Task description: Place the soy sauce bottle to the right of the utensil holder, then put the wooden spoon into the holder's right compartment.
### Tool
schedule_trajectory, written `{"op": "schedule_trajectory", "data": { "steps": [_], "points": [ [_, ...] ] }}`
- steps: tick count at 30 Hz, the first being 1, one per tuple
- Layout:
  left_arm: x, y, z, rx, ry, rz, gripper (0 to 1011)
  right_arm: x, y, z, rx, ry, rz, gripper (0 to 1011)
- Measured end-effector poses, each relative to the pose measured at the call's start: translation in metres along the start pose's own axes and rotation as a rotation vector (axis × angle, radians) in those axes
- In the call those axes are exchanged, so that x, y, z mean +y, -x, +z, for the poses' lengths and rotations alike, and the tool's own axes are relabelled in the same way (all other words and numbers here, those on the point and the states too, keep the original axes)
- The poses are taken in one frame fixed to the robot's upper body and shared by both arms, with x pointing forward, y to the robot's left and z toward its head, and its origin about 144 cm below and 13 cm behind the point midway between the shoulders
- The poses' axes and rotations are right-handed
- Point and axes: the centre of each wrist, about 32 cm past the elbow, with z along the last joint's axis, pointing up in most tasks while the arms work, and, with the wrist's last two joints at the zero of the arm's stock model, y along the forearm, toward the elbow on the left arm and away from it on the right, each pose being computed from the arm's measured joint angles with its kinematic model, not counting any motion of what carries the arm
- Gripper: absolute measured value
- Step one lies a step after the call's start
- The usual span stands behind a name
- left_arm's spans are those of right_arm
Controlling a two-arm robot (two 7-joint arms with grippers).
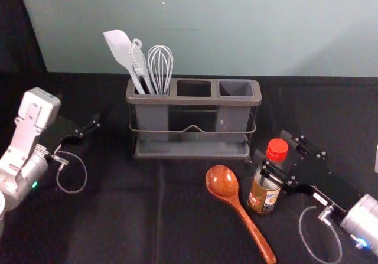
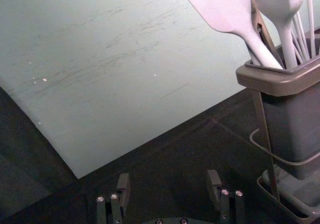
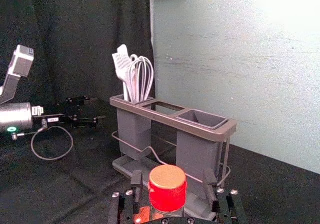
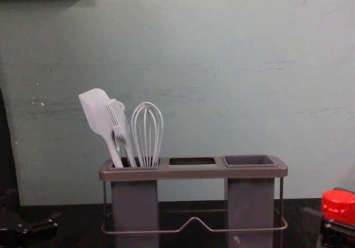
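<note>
1. Soy sauce bottle (image 1: 264,198): upright in front of the utensil holder (image 1: 194,101), near its right end, beside the wooden spoon (image 1: 223,182).
2. Check the right gripper (image 1: 271,146), positioned around the bottle below the cap; it has not gripped yet. Confirm a firm hold before lifting.
3. Raise the bottle vertically, clear the spoon, and lower it upright to the holder's right.
4. Keep the left gripper (image 2: 168,175), released and empty, parked left of the holder.
5. Note contents: left compartment, spatula (image 1: 121,50), basting brush (image 4: 118,127) and whisk (image 1: 160,66); right compartment (image 1: 235,88), no utensil.
</note>
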Motion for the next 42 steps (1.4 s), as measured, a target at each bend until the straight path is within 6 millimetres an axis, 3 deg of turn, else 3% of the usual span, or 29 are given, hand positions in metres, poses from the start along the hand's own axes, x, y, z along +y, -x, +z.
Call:
{"op": "schedule_trajectory", "data": {
  "steps": [4, 6, 11, 12, 14, 28, 42],
  "points": [
    [0.0, 0.0, 0.0, 0.0, 0.0, 0.0, 1005, -0.001, 0.0, 0.0, 0.005, 0.002, -0.003, 711],
    [0.0, 0.0, 0.0, 0.0, 0.0, 0.0, 1005, -0.002, 0.001, 0.0, 0.008, 0.001, -0.005, 609],
    [0.0, 0.0, 0.0, 0.0, 0.0, 0.0, 1005, -0.003, 0.001, 0.001, 0.0, -0.002, -0.002, 481],
    [0.0, 0.0, 0.0, 0.0, 0.0, 0.0, 1005, -0.003, 0.002, 0.002, -0.002, -0.003, -0.001, 411],
    [0.0, 0.0, 0.0, 0.0, 0.0, 0.0, 1005, -0.003, 0.002, 0.003, -0.004, -0.006, 0.0, 386],
    [0.0, 0.0, 0.0, 0.0, 0.0, 0.0, 1005, -0.011, -0.005, 0.014, -0.038, -0.028, -0.028, 386],
    [0.0, 0.0, 0.0, 0.0, 0.0, 0.0, 1005, -0.014, -0.041, 0.012, -0.026, -0.016, -0.057, 386]
  ]
}}
